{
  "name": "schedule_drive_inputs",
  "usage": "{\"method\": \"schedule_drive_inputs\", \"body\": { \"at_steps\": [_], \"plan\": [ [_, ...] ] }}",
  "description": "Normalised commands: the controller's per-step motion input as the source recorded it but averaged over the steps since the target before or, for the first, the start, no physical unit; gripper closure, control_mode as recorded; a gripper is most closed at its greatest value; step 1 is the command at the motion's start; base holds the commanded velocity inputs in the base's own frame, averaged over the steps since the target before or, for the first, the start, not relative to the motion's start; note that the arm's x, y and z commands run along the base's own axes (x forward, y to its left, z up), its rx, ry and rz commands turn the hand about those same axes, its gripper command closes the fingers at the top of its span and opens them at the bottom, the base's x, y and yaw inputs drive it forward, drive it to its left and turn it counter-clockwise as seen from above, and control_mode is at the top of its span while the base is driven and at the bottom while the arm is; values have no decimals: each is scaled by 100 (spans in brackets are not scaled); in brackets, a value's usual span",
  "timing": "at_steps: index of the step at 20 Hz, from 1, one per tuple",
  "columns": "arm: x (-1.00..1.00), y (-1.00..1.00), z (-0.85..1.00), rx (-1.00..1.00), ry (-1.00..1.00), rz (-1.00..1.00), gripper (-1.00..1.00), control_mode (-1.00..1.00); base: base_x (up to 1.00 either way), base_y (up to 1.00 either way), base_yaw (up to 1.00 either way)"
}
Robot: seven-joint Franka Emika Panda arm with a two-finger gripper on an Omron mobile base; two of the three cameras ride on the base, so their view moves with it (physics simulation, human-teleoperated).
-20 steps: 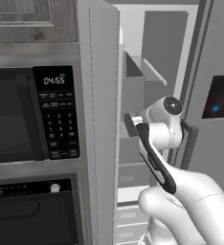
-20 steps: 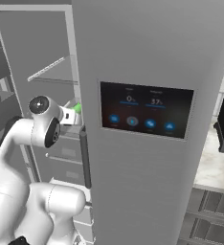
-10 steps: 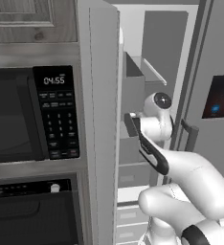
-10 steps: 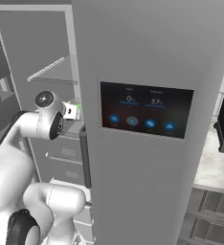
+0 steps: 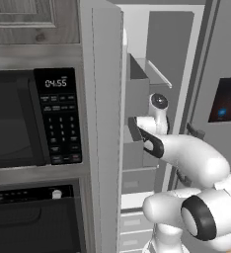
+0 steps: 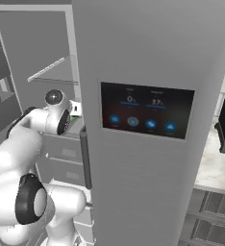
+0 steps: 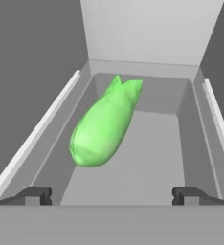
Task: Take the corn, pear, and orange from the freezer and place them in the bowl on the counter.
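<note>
Gripper (image 7: pixel 112 195) wide open, holding nothing, fingertips (image 7: pixel 36 195) spread near both walls of a grey freezer (image 5: pixel 159 54) bin (image 7: pixel 190 103). Green husked corn (image 7: pixel 104 127) lying lengthwise ahead of the jaws, left of centre, untouched. Arm reaching into open freezer beside microwave (image 5: pixel 33 118).

A rendered home kitchen: built-in microwave (image 5: pixel 31 121), steel freezer (image 6: pixel 148 144) with lit dispenser panel (image 6: pixel 145 110), stone counter (image 6: pixel 215 168).

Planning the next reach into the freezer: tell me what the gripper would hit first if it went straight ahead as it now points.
Most likely the corn. In the hand view the gripper, jaws open, points into a grey freezer bin where the green corn lies just ahead, slightly left of centre. Depth is unclear; the bin floor could come first.
</note>
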Motion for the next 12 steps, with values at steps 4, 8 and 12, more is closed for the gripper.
{"method": "schedule_drive_inputs", "body": {
  "at_steps": [4,8,12],
  "plan": [
    [43,11,-23,4,8,0,-100,-100,0,0,0],
    [53,9,-8,3,1,0,-100,-100,0,0,0],
    [42,1,-7,0,0,0,-100,-100,0,0,0]
  ]
}}
